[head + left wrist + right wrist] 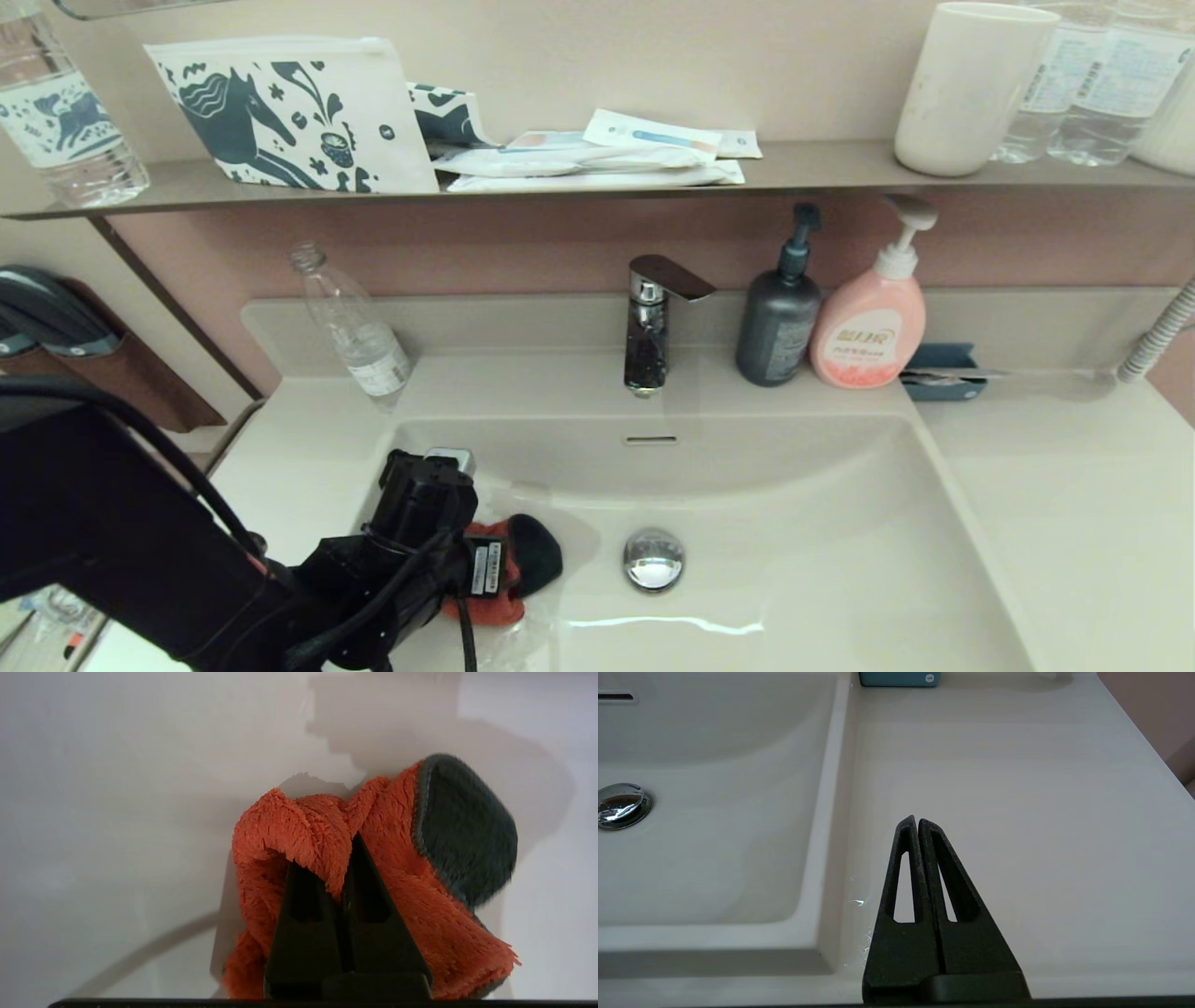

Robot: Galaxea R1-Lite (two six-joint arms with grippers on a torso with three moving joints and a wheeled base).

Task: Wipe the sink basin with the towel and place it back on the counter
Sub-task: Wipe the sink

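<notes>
The orange-red towel (509,569) with its dark grey edge lies bunched against the left floor of the sink basin (794,523), left of the chrome drain plug (653,558). My left gripper (343,858) is shut on the towel (299,826), whose pile folds over the fingertips; in the head view the left arm hides most of the gripper. The right gripper (916,821) is shut on nothing, hovering over the counter (1017,788) right of the basin, and is out of the head view.
A chrome faucet (653,317) stands behind the basin. A clear bottle (350,327) leans at the back left. A dark pump bottle (780,317), a pink pump bottle (873,317) and a blue holder (943,371) sit at the back right. The wall shelf (597,182) holds pouches and cups.
</notes>
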